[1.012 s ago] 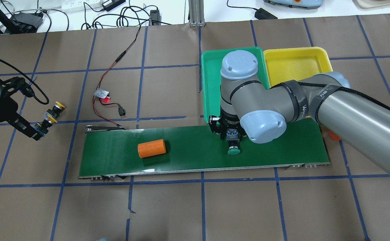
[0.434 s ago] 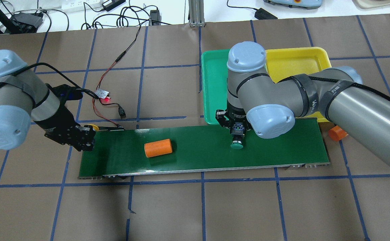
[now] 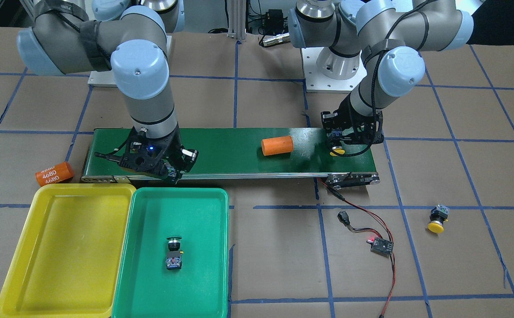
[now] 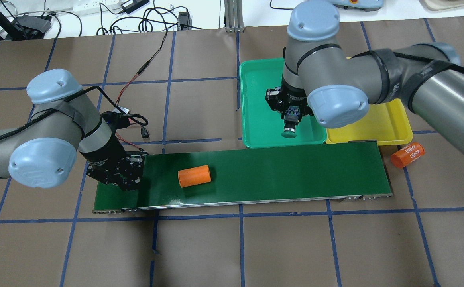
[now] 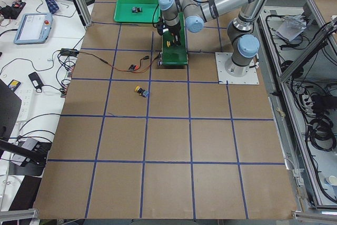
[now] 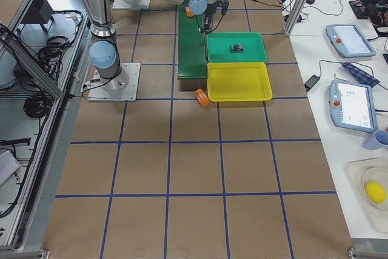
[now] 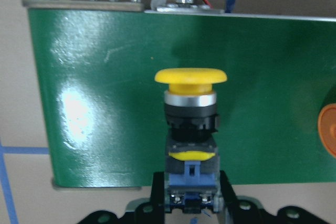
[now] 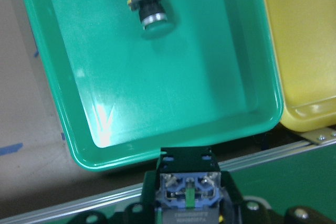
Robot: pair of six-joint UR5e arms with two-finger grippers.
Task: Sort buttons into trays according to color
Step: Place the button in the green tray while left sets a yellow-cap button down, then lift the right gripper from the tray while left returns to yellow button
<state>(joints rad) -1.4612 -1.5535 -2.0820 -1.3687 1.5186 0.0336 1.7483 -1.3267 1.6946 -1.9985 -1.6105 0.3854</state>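
My right gripper (image 4: 290,121) is shut on a green-capped button (image 4: 290,132) and holds it over the near edge of the green tray (image 4: 256,119). A second green button (image 3: 174,256) lies inside that tray and also shows in the right wrist view (image 8: 146,1). The yellow tray (image 4: 387,127) beside it holds nothing that I can see. My left gripper (image 4: 122,179) is shut on a yellow-capped button (image 7: 190,108) over the left end of the conveyor belt (image 4: 276,175). Another yellow button (image 3: 436,218) lies on the brown table, off the belt.
An orange cylinder (image 4: 194,175) lies on the belt to the right of my left gripper. A second orange cylinder (image 4: 407,154) lies on the table past the belt's right end. A small circuit board (image 3: 381,245) with red wires lies beyond the belt's left end.
My left arm swung in from the far left to the belt's left end with the yellow button. My right arm carried the green button from the belt to over the green tray. The orange cylinder drifted right.
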